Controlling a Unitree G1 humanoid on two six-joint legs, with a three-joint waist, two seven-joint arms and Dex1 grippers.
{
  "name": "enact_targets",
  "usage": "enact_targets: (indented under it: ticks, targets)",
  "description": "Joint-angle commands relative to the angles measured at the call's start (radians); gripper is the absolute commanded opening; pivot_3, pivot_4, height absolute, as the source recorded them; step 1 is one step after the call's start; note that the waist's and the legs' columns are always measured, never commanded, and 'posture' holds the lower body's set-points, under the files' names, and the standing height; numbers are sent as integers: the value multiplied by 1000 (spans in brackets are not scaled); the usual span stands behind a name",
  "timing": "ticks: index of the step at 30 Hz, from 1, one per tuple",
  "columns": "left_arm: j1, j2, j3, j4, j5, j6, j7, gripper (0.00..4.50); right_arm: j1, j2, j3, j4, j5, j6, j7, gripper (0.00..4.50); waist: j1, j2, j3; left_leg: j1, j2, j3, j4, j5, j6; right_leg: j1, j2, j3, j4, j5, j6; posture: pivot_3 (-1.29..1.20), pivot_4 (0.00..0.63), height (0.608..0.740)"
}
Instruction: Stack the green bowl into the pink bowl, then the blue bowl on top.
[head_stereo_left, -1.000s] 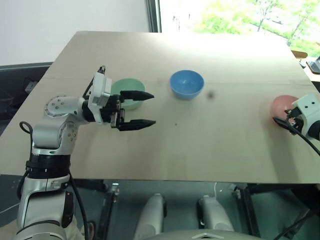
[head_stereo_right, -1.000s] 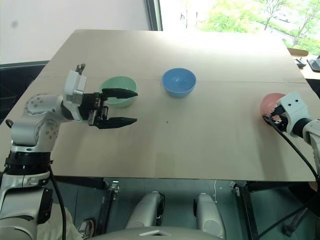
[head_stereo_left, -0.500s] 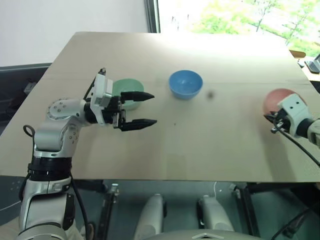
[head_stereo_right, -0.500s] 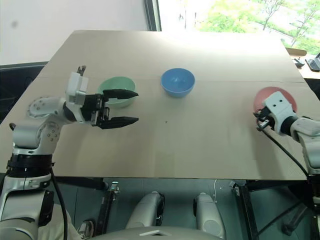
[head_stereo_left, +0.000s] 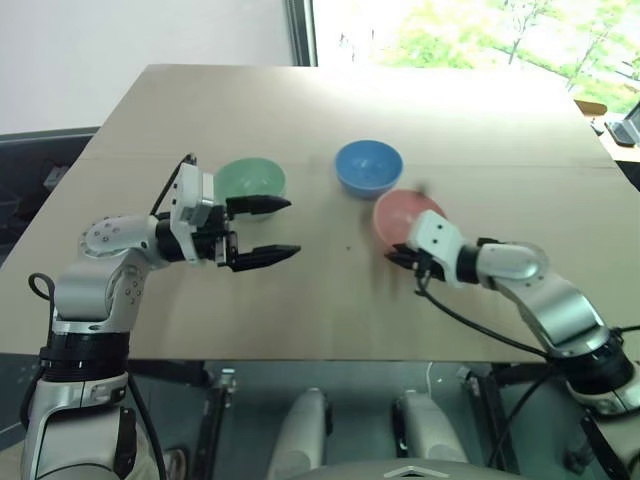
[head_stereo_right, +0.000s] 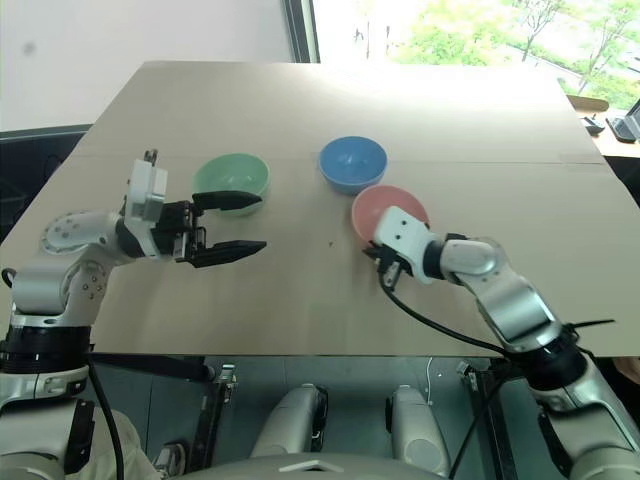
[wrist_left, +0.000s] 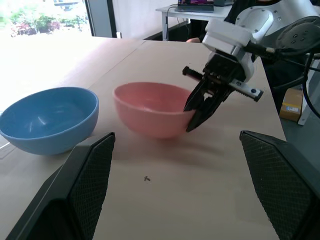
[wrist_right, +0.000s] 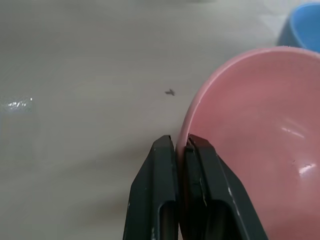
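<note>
Pale wooden worktop (head_stereo_left: 300, 310) beside a bright window (head_stereo_left: 470, 30). Right pincer (wrist_right: 182, 150) pinches the pink bowl (head_stereo_left: 405, 215) rim near the blue bowl (head_stereo_left: 368, 165). Left pincer (head_stereo_left: 270, 228) gapes wide by the green bowl (head_stereo_left: 250, 178).

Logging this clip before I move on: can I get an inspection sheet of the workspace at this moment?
Surface: tan table, one small dark speck.
Job's things: green bowl, blue bowl and pink bowl, none stacked; pink beside blue.
Clutter: nothing seen.
Grippers: left gripper open, holding nothing, near the green bowl; right gripper shut on the pink bowl's rim.
Cables: black cable along the right arm.
Surroundings: window behind, greenery outside.
</note>
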Motion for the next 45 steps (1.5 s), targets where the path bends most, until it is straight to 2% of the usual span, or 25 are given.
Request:
enact_targets:
  ticks: [1,6,11,15,17,21,26,32,35,37,39,41,45]
  targets:
    - [20,14,33,-57,-23,4,17,4239,-47,19,6,-4,1,23,26,1369,0,0,0,0,0,0,0,0,0,0,0,0,0,0,0,0,150,740]
    - [29,6,33,-59,-15,13,51,4239,-61,22,-24,-40,20,56,49,2904,-2,0,0,0,0,0,0,0,0,0,0,0,0,0,0,0,150,740]
    - [23,-8,16,-45,7,5,90,4239,-130,39,-151,-77,108,87,52,2904,-3,0,0,0,0,-1,0,0,0,0,0,0,0,0,0,0,150,740]
    - [4,-36,2,-36,69,-36,167,4239,-201,26,-200,3,83,37,24,2904,-4,0,0,0,0,-1,0,0,0,0,0,0,1,0,0,0,150,740]
    - [-4,-49,-17,-43,145,-76,235,4239,-210,11,-223,46,66,-20,18,2904,0,0,0,0,0,-1,0,0,0,0,0,-1,0,0,0,0,150,740]
    - [-35,-48,-66,-47,285,-98,353,4239,-145,7,-320,31,117,-158,33,2904,3,0,0,-1,-2,-1,0,0,0,0,-1,0,0,0,0,0,150,740]
    - [-82,-37,-90,-13,342,-67,402,4239,-49,12,-395,-42,215,-162,50,2904,-1,0,0,-1,-1,0,-1,0,0,0,-1,0,0,0,0,0,150,740]
    - [-89,-25,-61,-36,350,68,478,4239,-2,10,-378,-133,228,-155,31,2904,-8,0,0,0,-1,0,-1,0,0,0,0,0,1,0,0,0,150,740]
    - [-3,-33,13,-94,204,54,373,4239,-76,6,-255,-63,120,-219,62,2904,-13,0,0,0,-1,0,-1,0,0,0,0,1,1,0,0,0,150,740]
    - [45,-7,48,-90,171,22,311,4239,-143,15,-185,26,55,-274,83,2904,-13,0,0,0,0,5,-1,0,0,-3,-1,4,3,0,0,0,150,740]
    - [94,51,63,-57,214,-53,269,4239,-225,48,-125,154,6,-338,105,2904,-18,0,1,0,1,5,-1,0,0,-6,0,4,5,0,0,0,150,740]
    - [103,78,65,-59,286,-57,350,4239,-282,83,-108,240,-9,-376,110,2904,-18,0,1,0,2,6,-1,0,0,-7,1,5,6,0,0,0,150,740]
    - [102,79,52,-153,378,3,504,4239,-266,128,-186,203,118,-365,153,2904,4,-1,1,-2,1,5,-1,0,0,-7,0,5,5,0,0,0,150,740]
